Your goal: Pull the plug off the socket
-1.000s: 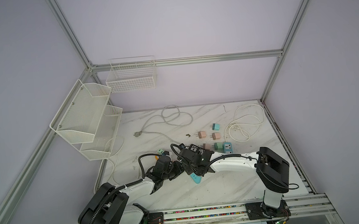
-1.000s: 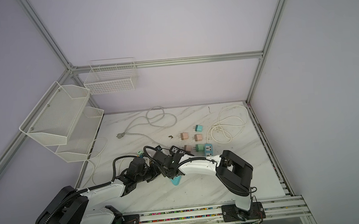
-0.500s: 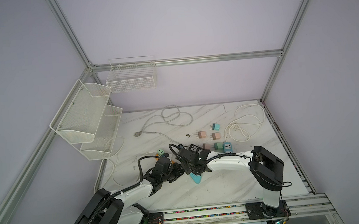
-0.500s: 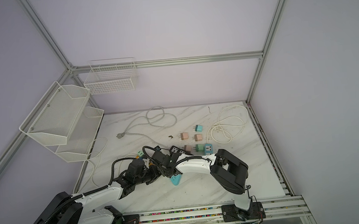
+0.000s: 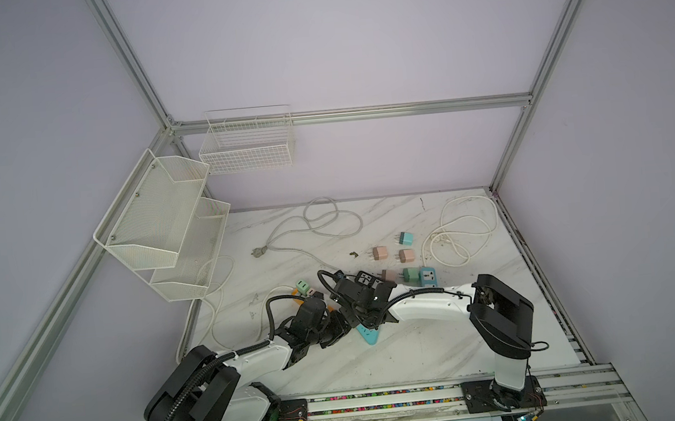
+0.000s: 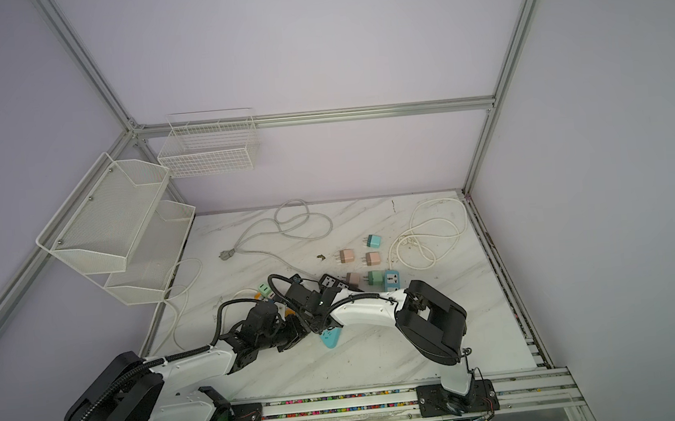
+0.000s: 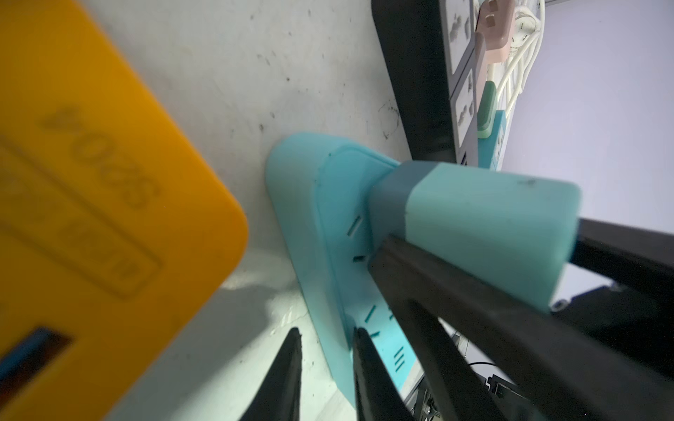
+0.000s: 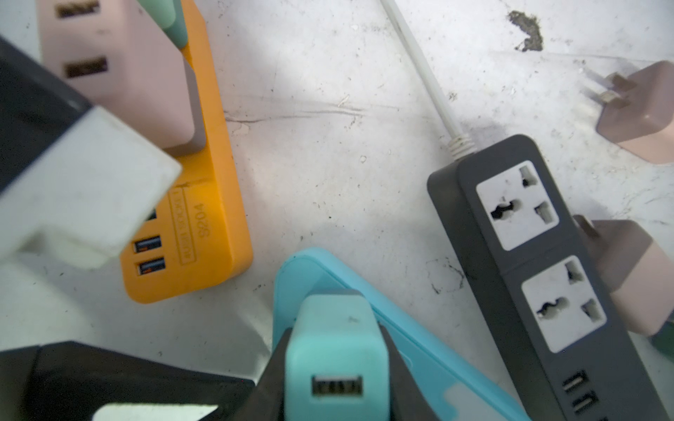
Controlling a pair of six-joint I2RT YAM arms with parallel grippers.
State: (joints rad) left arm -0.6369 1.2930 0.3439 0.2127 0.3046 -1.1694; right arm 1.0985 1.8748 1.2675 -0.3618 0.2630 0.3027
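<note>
One small, rigid, likely light plug (image 8: 333,328) is seated in the socket strip (image 7: 302,204) on the surface (image 8: 328,145), its flat sides clamped by the right tool (image 8: 337,364); the strip's edge is not yet pinched by the left tool (image 7: 326,364).

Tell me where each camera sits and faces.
Top views: high behind the arm bases, looking down at the table; both arms show.
Left wrist: low, facing along the table at the teal plug in the blue strip; left gripper fingertips show.
Right wrist: above, facing down on the plug; right gripper clamps it.
Shared: both wrist views show plug, blue strip, orange strip.
</note>
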